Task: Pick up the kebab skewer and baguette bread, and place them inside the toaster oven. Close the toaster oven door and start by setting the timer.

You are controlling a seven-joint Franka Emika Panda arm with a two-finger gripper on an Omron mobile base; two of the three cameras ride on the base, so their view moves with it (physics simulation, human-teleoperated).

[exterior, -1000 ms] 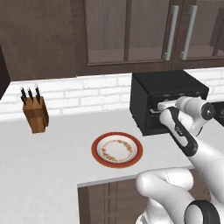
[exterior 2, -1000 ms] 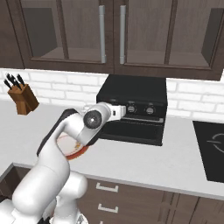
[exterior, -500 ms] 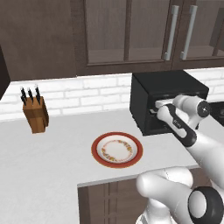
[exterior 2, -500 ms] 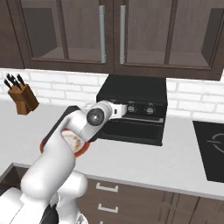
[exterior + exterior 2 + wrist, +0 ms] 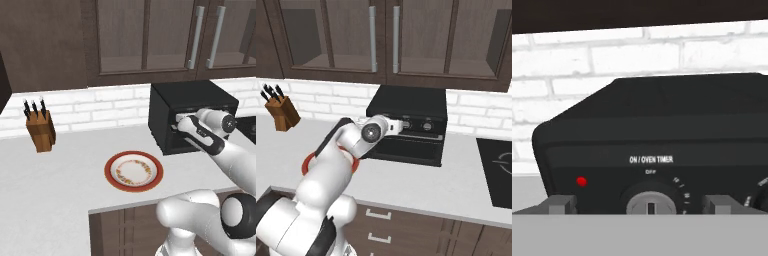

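Observation:
The black toaster oven [image 5: 192, 102] [image 5: 408, 107] stands on the counter against the brick wall. Its door [image 5: 406, 149] looks shut and upright. My gripper [image 5: 401, 125] [image 5: 176, 122] is up against the oven's control panel. In the hand view the gripper [image 5: 638, 205] is open, its fingertips [image 5: 561, 204] standing either side of the silver timer knob [image 5: 651, 204] under the label "ON / OVEN TIMER". Neither fingertip touches the knob. A red light [image 5: 582, 181] glows left of the knob. The kebab skewer and baguette bread are hidden from view.
A red-rimmed plate [image 5: 133, 171] lies bare on the white counter in front of the oven. A wooden knife block [image 5: 41, 130] [image 5: 283, 112] stands at the far left by the wall. A black cooktop [image 5: 498, 170] is to the oven's right. Dark cabinets hang overhead.
My hand has crept a little up and closer to the oven's control panel. The jaws have stayed open. Nothing else has moved.

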